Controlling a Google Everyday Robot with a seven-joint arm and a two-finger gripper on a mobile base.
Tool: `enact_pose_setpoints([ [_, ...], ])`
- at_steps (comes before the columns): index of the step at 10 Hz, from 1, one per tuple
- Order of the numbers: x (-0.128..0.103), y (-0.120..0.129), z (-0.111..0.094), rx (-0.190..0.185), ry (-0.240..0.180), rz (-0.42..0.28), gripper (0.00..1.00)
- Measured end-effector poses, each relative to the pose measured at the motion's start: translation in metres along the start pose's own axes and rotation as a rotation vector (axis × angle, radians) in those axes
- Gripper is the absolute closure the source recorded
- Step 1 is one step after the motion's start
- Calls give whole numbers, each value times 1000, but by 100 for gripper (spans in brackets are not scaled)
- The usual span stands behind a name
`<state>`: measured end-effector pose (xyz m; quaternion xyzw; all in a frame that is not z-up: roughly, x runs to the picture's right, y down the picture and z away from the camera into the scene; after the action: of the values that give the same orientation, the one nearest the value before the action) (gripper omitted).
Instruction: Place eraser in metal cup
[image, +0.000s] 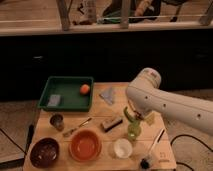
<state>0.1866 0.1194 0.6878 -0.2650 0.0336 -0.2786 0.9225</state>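
Note:
The eraser (111, 123), a small pale block with a dark strip, lies on the wooden table (100, 112) near its middle. The metal cup (57, 121) stands upright at the left side, just below the green tray, well left of the eraser. My white arm (150, 97) reaches in from the right, above the table's right half. The gripper is hidden beneath the arm, somewhere right of the eraser. Nothing shows as held.
A green tray (67, 85) at the back left holds an orange ball (85, 89) and a blue-grey sponge (54, 100). A pale cloth (108, 95), a spoon (77, 127), a dark bowl (44, 151), an orange bowl (85, 145), a white cup (122, 148), a green cup (132, 131) and a brush (152, 146) fill the table.

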Motion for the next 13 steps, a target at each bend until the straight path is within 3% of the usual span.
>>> enact_pose_setpoints([
  [6, -24, -19, 3, 21, 10, -123, 20],
  [13, -46, -45, 16, 57, -9, -226, 20],
])
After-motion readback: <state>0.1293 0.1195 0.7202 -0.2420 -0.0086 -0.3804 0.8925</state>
